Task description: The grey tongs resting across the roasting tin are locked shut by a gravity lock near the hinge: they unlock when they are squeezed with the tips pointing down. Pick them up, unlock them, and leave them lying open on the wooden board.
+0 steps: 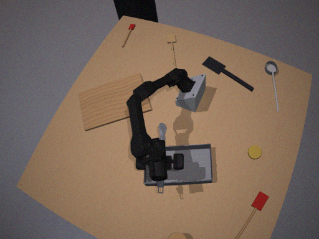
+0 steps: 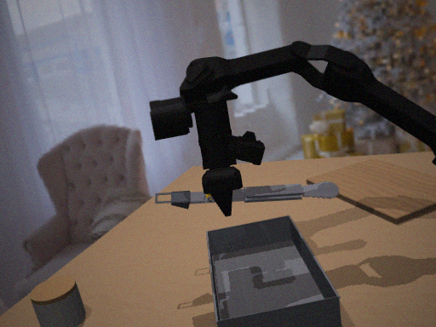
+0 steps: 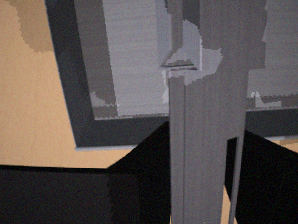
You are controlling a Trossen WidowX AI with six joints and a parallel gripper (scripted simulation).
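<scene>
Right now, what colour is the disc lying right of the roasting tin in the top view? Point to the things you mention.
Yellow disc point(image 1: 255, 152); shows best in the top view.
</scene>
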